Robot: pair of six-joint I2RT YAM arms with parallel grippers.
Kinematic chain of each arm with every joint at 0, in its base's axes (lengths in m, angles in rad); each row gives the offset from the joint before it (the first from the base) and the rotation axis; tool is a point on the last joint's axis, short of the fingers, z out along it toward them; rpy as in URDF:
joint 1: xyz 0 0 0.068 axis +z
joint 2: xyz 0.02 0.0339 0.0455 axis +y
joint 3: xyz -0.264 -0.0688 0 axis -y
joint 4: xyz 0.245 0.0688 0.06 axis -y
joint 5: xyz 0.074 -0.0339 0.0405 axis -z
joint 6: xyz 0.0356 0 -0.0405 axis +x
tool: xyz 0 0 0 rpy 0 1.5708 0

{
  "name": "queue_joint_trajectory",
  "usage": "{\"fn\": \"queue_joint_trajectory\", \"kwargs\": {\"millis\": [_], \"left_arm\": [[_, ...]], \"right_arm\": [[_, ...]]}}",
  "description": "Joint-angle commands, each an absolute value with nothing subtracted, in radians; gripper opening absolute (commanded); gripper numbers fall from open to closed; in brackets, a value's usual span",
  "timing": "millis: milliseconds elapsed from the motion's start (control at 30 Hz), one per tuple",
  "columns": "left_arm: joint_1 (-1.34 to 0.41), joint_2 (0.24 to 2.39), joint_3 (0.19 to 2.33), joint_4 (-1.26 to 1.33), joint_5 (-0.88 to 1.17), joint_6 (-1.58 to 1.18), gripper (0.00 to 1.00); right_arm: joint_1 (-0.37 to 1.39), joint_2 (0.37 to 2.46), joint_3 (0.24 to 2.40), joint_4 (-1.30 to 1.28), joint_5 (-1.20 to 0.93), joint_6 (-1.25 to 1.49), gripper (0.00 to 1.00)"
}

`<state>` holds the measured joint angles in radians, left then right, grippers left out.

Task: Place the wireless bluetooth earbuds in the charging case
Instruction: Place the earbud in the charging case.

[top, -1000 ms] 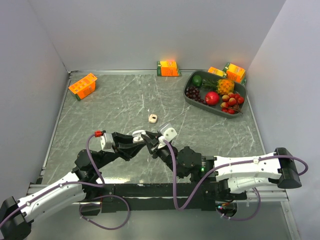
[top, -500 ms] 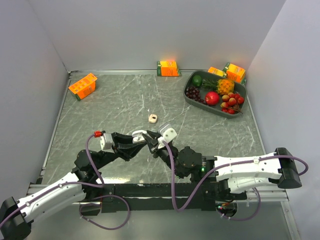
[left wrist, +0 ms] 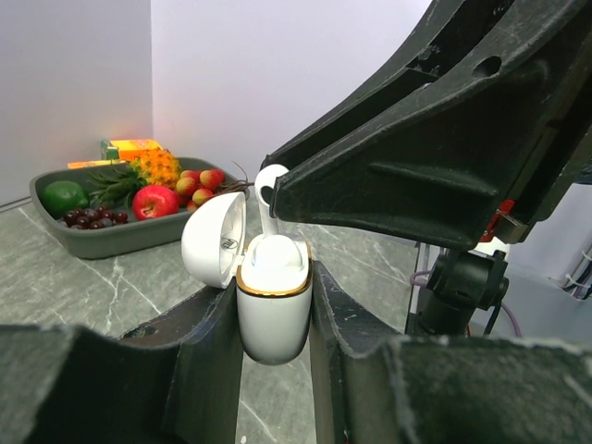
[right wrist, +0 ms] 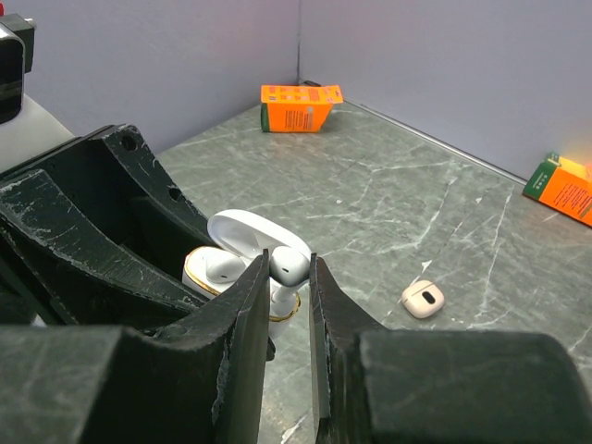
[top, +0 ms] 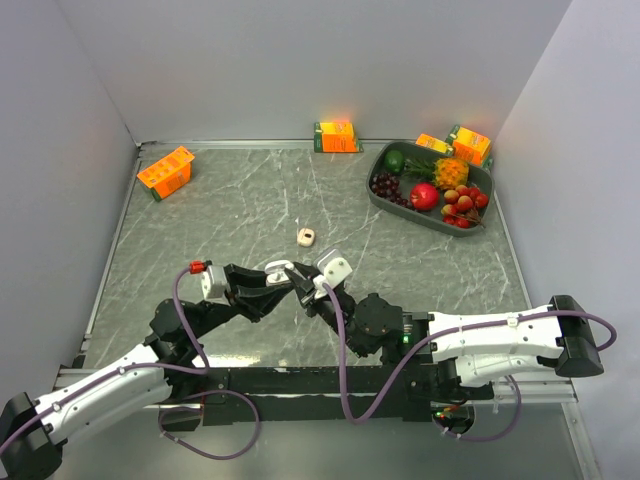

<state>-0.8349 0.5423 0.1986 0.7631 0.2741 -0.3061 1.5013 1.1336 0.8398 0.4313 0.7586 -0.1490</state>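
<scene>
Top external view shows little difference from a second ago. On the desk, the tray and the beige case lie where they were, and the left arm keeps its pose. The right arm keeps its pose too: the two pincers still meet above the near middle of the desk.

The left pincer is clenched on the white case, holding it upright off the desk with the lid swung open to one side. The right pincer is clenched on an earbud, head up and stem pointing down at the open mouth of the case. From the left wrist view the stem tip seems to be at or just inside the rim; whether it is in its socket I cannot tell. The other earbud already lies in the neighbouring socket.

That pose reads as the last stage of the insertion — one bud is home and the second is lined up over the free socket. What seems left is a straight push down, then letting go. A tilted stem could catch on the rim.
</scene>
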Motion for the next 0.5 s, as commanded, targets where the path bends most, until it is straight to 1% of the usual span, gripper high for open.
{"fn": "queue_joint_trajectory", "kwargs": {"millis": [0,333,400,467], "left_arm": [[-0.836,0.554,0.252,0.818,0.256,-0.324,0.01],[-0.835,0.563,0.258,0.825,0.249,-0.325,0.01],[-0.836,0.563,0.258,0.825,0.247,-0.324,0.01],[-0.836,0.561,0.256,0.824,0.247,-0.321,0.01]], "right_arm": [[1.514,1.127,0.867,0.423,0.772,-0.167,0.00],[1.529,1.144,0.887,0.396,0.772,-0.166,0.00],[1.531,1.146,0.896,0.385,0.770,-0.163,0.04],[1.534,1.149,0.905,0.373,0.762,-0.163,0.10]]}}
